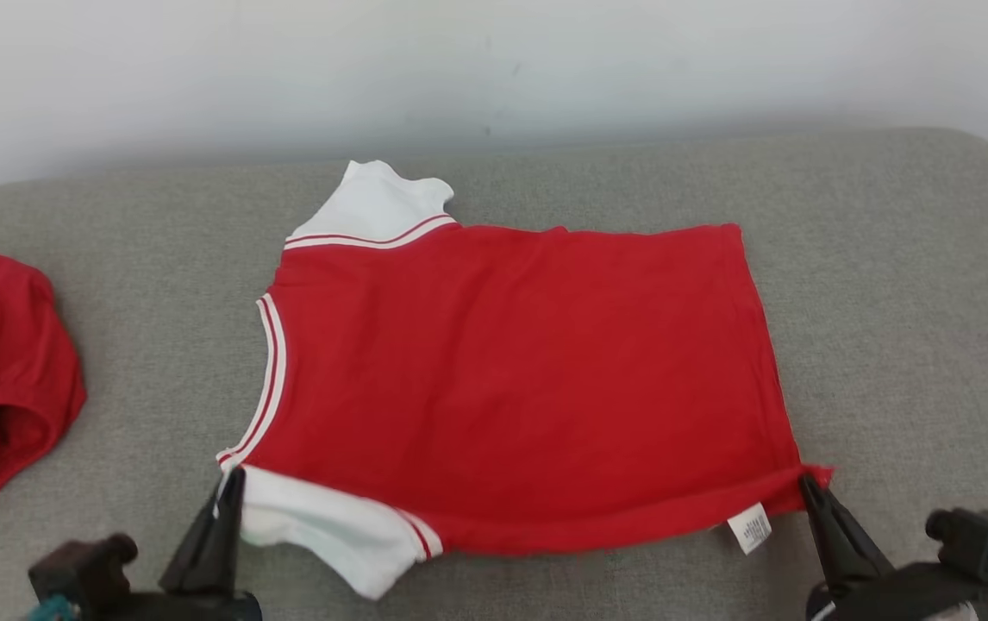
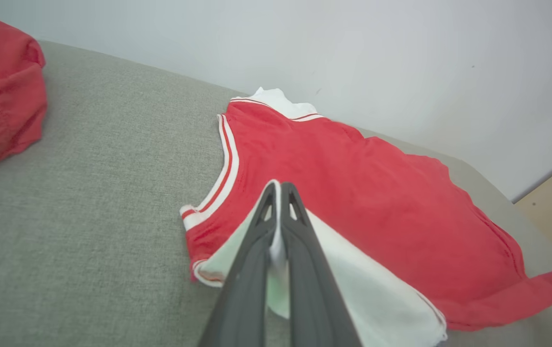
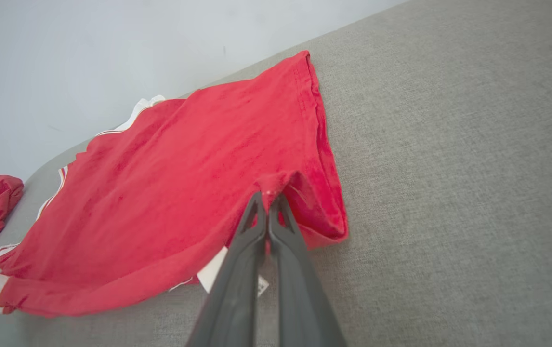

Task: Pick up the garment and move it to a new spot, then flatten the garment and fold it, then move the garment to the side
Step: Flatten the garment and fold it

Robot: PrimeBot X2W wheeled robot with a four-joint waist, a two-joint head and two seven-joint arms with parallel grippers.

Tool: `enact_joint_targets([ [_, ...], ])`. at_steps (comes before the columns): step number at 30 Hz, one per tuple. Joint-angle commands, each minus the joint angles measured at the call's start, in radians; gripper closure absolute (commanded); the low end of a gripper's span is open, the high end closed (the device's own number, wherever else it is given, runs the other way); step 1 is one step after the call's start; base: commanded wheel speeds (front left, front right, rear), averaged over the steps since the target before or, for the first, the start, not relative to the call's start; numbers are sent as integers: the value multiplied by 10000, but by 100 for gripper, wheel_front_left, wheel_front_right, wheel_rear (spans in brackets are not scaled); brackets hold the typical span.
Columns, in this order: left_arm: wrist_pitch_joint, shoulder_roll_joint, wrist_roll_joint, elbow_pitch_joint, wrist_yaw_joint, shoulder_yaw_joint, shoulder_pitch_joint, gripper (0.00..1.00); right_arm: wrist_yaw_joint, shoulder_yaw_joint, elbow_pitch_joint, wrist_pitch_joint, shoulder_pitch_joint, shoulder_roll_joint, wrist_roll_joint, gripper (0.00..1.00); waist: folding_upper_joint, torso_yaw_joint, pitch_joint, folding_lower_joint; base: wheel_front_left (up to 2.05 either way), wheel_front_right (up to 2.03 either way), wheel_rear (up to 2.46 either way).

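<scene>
On the grey cushion (image 1: 908, 302), the garment (image 1: 511, 379), a red shirt with white sleeves, lies spread flat at centre, collar toward the robot's left and hem toward its right. The left tool (image 1: 231, 483) is closed on the white near sleeve (image 1: 322, 526), with cloth pinched between its fingers. The right tool (image 1: 809, 487) is closed on the near hem corner (image 1: 817, 474), just beside the white care label (image 1: 750, 527). A second red garment (image 1: 3, 379) lies bunched at the far left, well apart from the shirt.
</scene>
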Motion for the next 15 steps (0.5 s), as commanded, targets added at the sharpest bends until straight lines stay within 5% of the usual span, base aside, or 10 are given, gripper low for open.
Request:
enact_joint_targets([
  [1, 44, 63, -50, 243, -106, 78, -403, 100, 11, 37, 260, 13, -397, 18, 12, 100, -1, -106, 167, -1, 0, 0, 0],
  [15, 252, -27, -73, 2733, -696, -117, -3153, 100, 11, 77, 2840, -310, -2956, 33, 185, 100, -1, -29, 820, -1, 0, 0, 0],
])
